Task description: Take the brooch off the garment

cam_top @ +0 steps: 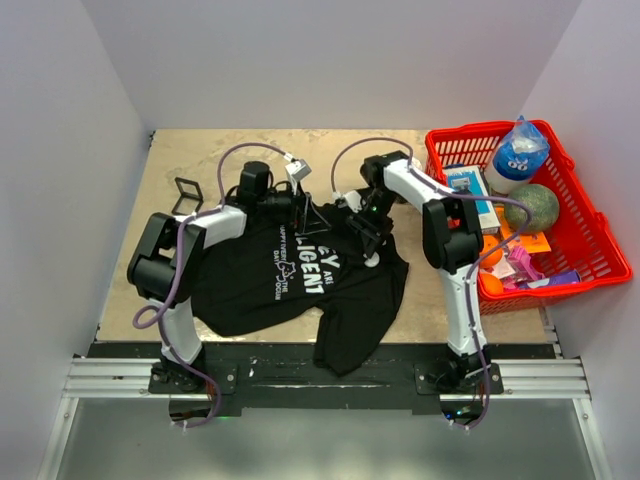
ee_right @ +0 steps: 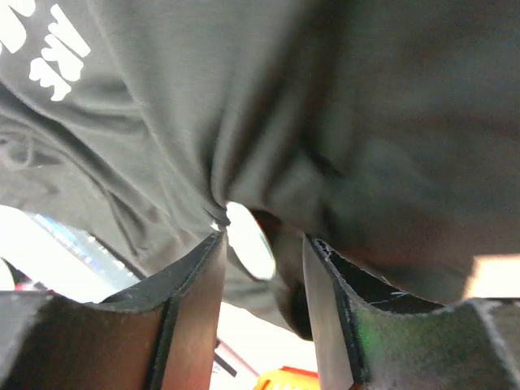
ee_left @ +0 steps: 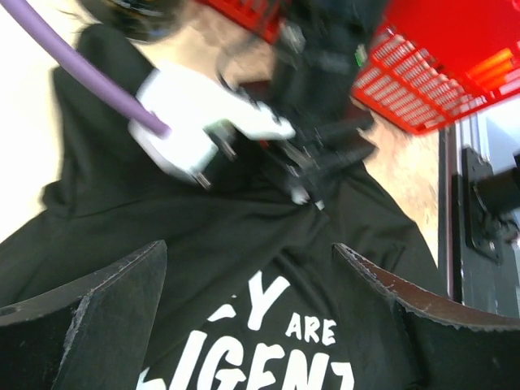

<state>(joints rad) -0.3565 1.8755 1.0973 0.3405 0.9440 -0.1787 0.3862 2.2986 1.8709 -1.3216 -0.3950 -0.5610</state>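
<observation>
The garment (cam_top: 250,290) is a black T-shirt with white lettering, spread across the middle of the table. A thin black open frame lies on bare table to the left of the garment, apart from both grippers. My left gripper (cam_top: 310,212) hangs open over the lettering (ee_left: 276,301) with nothing between its fingers. My right gripper (cam_top: 368,245) is at the shirt's upper right. In the right wrist view its jaws stand apart (ee_right: 264,240) with bunched cloth (ee_right: 366,97) and the brooch, a small white round disc (ee_right: 249,240), between them. The disc (cam_top: 372,259) also shows from above.
A red basket (cam_top: 480,130) at the back right holds a bottle (cam_top: 518,155), a green ball (cam_top: 532,207) and several small items. Side walls enclose the table. One of the shirt's sleeves hangs over the near edge onto the black rail (cam_top: 300,365).
</observation>
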